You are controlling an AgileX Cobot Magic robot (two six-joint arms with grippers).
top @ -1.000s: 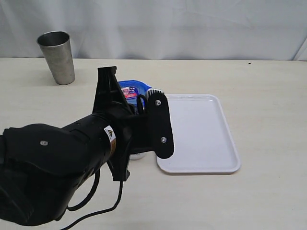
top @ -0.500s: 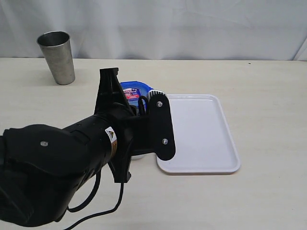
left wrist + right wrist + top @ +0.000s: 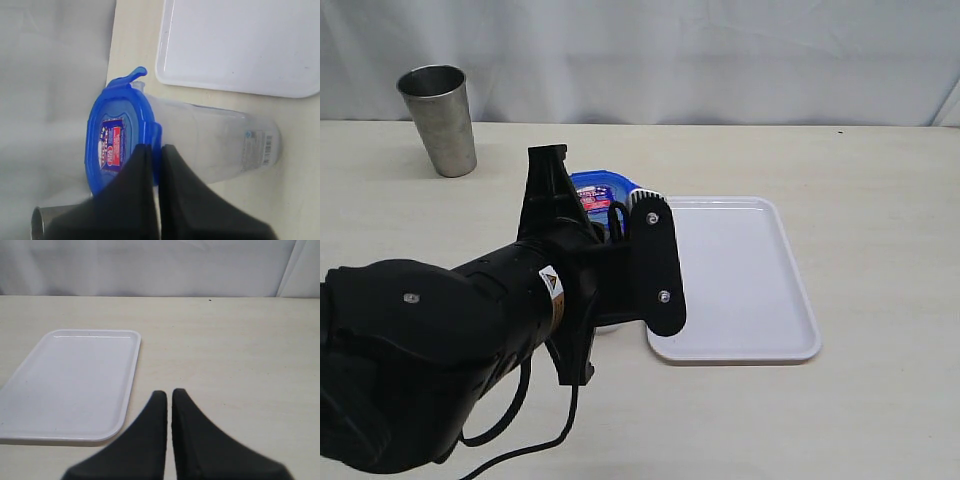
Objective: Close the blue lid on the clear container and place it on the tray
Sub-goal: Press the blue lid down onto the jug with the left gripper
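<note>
**A:** Exterior first: where is the room?
**B:** The tray lies flat. Broad table runs past one long edge and both short ends. The other long edge is crowded, with the left arm hanging over the strip there.
**A:** Anything else?
**B:** The lid shows above the arm, just beside that crowded edge. The cup stands well apart from the tray, and its inside is too dark to read.
**A:** Left wrist?
**B:** The container stands off the tray with a strip of table between, and table colour shows through its wall. The lid sits on its mouth, one flap sticking out. The left gripper has its fingers nearly together at another flap. Whether they pinch it, I cannot tell.
**A:** Right wrist?
**B:** The right gripper has its fingers pressed together over table, beside the tray's open long edge.
</note>
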